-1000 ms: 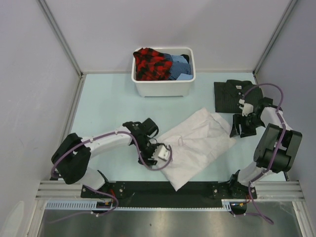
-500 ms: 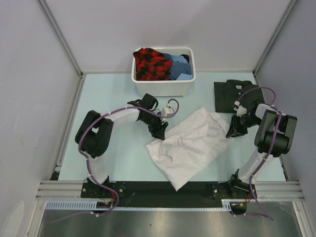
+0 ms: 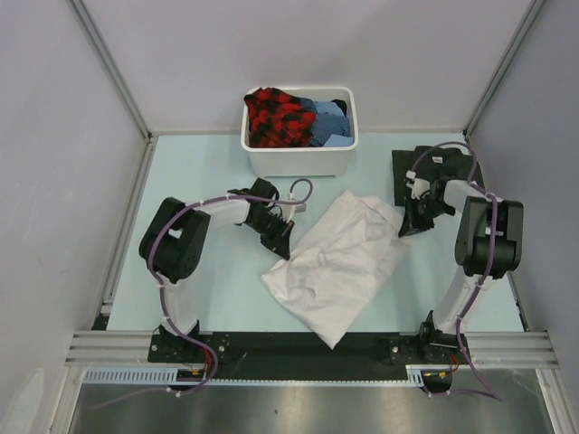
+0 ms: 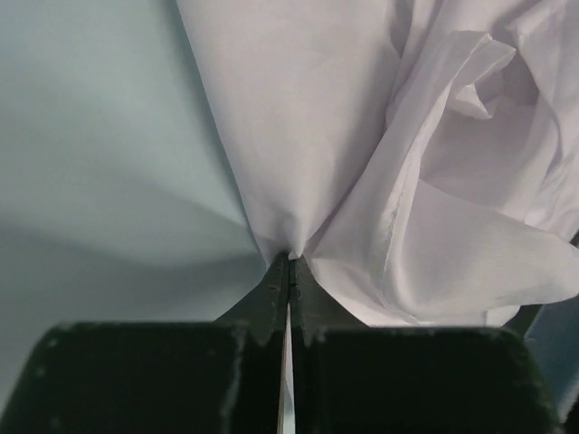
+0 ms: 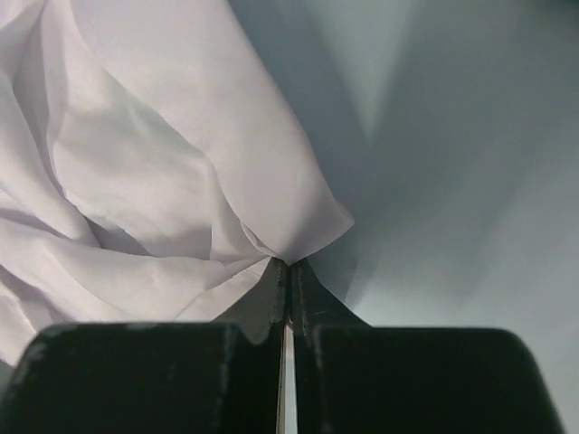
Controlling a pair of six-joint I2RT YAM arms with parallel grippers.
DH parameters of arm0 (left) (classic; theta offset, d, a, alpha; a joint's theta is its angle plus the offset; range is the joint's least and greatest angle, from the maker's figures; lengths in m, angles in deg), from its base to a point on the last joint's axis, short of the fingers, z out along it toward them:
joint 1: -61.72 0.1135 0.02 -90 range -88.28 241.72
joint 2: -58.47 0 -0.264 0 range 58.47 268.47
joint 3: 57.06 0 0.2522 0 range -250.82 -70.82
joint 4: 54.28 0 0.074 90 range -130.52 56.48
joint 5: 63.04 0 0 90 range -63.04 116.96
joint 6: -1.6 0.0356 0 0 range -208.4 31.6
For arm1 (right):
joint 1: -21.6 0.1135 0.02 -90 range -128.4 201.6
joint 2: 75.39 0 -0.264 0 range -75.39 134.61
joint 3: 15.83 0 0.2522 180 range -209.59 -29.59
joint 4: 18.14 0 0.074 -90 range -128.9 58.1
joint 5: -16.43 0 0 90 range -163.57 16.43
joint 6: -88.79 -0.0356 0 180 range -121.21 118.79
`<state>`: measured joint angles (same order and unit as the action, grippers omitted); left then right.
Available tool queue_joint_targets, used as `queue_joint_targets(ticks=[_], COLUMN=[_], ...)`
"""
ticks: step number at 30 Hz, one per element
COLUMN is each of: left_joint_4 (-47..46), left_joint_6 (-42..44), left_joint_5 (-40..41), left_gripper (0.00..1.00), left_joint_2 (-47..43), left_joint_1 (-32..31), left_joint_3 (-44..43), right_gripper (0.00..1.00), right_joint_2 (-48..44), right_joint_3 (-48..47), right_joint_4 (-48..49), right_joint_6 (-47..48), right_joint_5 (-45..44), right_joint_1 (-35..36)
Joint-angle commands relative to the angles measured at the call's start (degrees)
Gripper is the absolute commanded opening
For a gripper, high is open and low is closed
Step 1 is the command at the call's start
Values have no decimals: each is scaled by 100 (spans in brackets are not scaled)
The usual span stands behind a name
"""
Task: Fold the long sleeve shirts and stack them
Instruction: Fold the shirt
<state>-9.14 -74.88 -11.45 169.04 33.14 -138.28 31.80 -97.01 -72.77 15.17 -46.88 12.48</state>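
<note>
Cloth of the white shirt [image 3: 339, 262] lay rumpled and slanting across the middle of the overhead view, and both arms had hold of it. The left gripper [image 4: 288, 262] was pressed together on a thin tuck at the shirt's left edge, and the right gripper [image 5: 288, 264] was pinching a rounded corner of the fabric at its upper right. Which parts of the garment these were, the folds did not let one tell. The step in hand looked like spreading the shirt flat before the first fold. To do it well, the two arms would probably need to lift together and draw apart evenly, so the cloth pulled taut without slipping out of such slight pinches, and then lower it square on open ground. The right arm would also need care, because the dark striped shirt [image 3: 404, 172] sat already folded in the upper right, just beside that gripper, and a careless sweep could drag it out of shape. The surface [image 3: 208, 172] was a pale mint green sheet. At the top centre stood a white tub [image 3: 298, 163] holding a red and black plaid garment [image 3: 276, 116] and some blue clothes. Plain grey walls met at metal posts, and a metal rail ran along the bottom of the frame.
</note>
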Motion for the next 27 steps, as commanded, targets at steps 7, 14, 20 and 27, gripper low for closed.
queue_joint_targets(ticks=[7,14,20,27], left_joint_4=[405,185,-1079,-1808], left_joint_6=[-464,-534,-1306,-2362], left_joint_5=[-368,-526,-597,-228], left_gripper=[0,14,48,50], left_joint_2=[-878,-1598,-1802,-414], left_joint_1=[458,677,1118,1118], left_joint_3=[1147,1587,1237,296], right_gripper=[0,6,46,47], right_joint_2=[836,1330,682,398], right_joint_3=[-966,-1949,-2048,-1037], right_joint_4=[1913,1644,641,614], right_joint_6=[-873,-1164,-1409,-1612], right_joint_5=[-156,-7,467,872], right_joint_1=[1334,1660,1019,991])
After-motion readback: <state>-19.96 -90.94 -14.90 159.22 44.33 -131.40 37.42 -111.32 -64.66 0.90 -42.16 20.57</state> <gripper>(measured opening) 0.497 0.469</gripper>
